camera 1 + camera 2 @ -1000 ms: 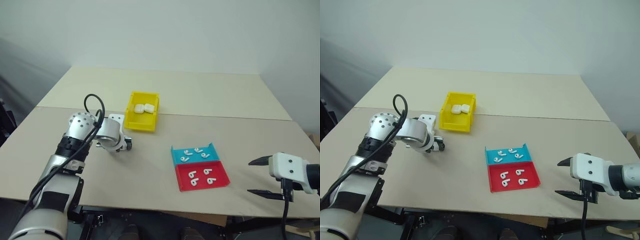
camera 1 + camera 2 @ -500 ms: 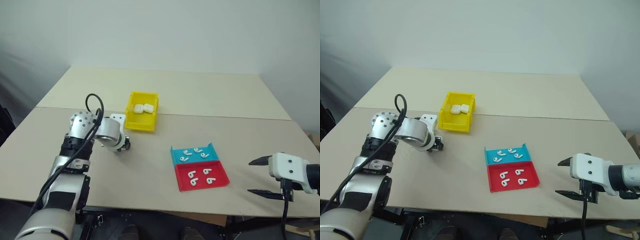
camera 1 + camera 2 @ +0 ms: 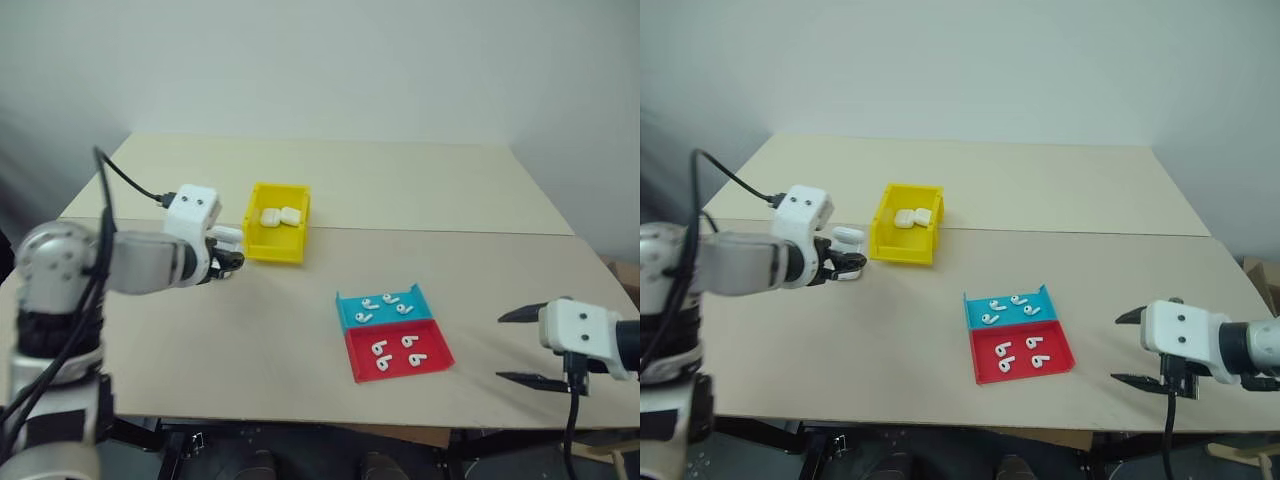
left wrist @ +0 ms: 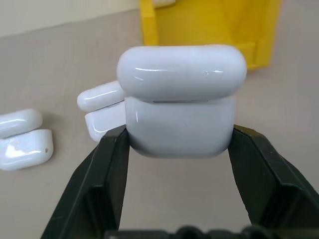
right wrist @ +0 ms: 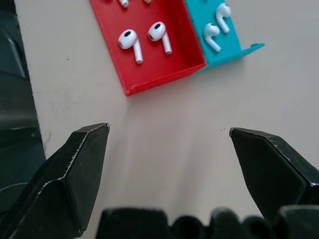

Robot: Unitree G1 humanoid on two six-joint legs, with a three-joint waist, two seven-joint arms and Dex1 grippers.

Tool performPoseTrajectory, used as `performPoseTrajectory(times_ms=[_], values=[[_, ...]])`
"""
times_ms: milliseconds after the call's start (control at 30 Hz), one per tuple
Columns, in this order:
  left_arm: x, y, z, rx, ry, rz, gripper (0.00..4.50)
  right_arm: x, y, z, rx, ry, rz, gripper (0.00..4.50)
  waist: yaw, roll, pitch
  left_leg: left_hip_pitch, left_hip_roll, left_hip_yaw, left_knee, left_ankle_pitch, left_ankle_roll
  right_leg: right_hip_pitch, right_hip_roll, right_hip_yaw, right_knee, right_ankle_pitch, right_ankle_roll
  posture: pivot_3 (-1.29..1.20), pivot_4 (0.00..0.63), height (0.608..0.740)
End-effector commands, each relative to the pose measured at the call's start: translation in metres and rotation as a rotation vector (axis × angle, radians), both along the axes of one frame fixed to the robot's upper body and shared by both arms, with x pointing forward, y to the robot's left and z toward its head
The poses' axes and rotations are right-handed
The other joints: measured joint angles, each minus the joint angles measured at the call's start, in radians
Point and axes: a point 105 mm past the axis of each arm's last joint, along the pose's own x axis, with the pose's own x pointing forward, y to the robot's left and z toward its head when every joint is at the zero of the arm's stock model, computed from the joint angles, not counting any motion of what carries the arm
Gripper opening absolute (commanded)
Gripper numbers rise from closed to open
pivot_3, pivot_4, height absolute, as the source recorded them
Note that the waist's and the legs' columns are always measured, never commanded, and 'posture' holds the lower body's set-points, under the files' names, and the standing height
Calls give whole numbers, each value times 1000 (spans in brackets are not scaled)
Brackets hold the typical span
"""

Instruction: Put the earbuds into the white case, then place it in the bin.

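Head views, left to right. At the left of the frame, the left gripper [image 3: 228, 262] is raised above the table [image 3: 300, 330], its 2 black fingers [image 4: 107, 164] clamped on the sides of a white case [image 4: 180, 127] whose lid sits slightly ajar. In the left wrist view, 2 more white cases [image 4: 102, 107] lie on the table beyond it. Just right of the gripper, in the upper centre, stands the yellow bin [image 3: 277, 224], holding 2 white cases [image 3: 279, 215]. Right of centre, a teal tray [image 3: 384, 306] and a red tray [image 3: 398, 352] lie touching, each holding 4 earbuds [image 5: 130, 43]. At the lower right, the right gripper [image 3: 525, 346] hovers near the table's front edge, its fingers spread wide apart and empty.
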Motion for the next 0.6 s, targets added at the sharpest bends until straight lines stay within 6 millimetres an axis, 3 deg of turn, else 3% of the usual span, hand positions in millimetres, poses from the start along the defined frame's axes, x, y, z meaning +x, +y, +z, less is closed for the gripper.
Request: performPoseTrajectory(times_ms=[33,233,400,600], values=[[-9,-15,35,-11,-362,-110,2727,2,8,20,-1,-59,49,4500,5,0,0,1,0,0,0,0,0,2,0,0,0,0,0,0,150,740],[-36,-45,32,-107,-677,-516,2727,5,19,32,-15,-51,71,4500,9,0,0,2,0,2,-1,0,1,2,0,0,-2,0,-2,0,150,740],[-51,-52,5,-229,-749,-744,2727,-3,32,36,-74,-41,163,4500,13,1,0,1,2,3,-1,-3,5,1,1,0,-4,0,-2,0,150,740],[-68,-59,-25,-329,-766,-888,2727,-11,53,33,-128,15,272,4500,11,1,-1,0,3,4,1,-4,7,1,1,1,-3,0,-2,0,150,740]])
